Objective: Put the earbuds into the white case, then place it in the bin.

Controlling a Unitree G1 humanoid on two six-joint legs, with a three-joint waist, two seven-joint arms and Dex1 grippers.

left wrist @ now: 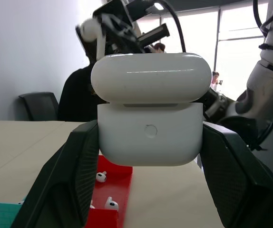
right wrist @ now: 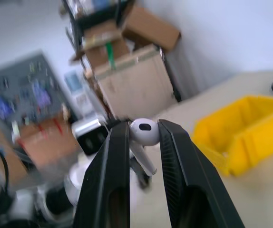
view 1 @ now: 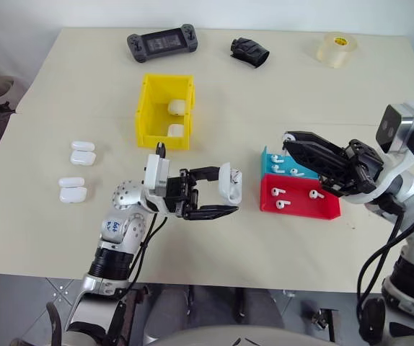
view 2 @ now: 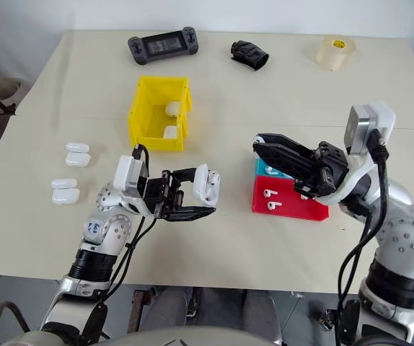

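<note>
White earbud [right wrist: 144, 131] half behind fingers [right wrist: 114, 180]

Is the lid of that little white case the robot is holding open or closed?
Open. The white case sits in the left end effector, its lid lifted off the body with a gap showing beneath.

Glossy smooth white plastic case [left wrist: 151, 114], matt black fingers [left wrist: 74, 175], shiny yellow plastic bin [view 1: 164, 110].

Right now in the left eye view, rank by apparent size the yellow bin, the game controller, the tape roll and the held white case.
Largest to smallest:
1. yellow bin
2. game controller
3. tape roll
4. white case, though close to the tape roll, so those two are unsure.
</note>
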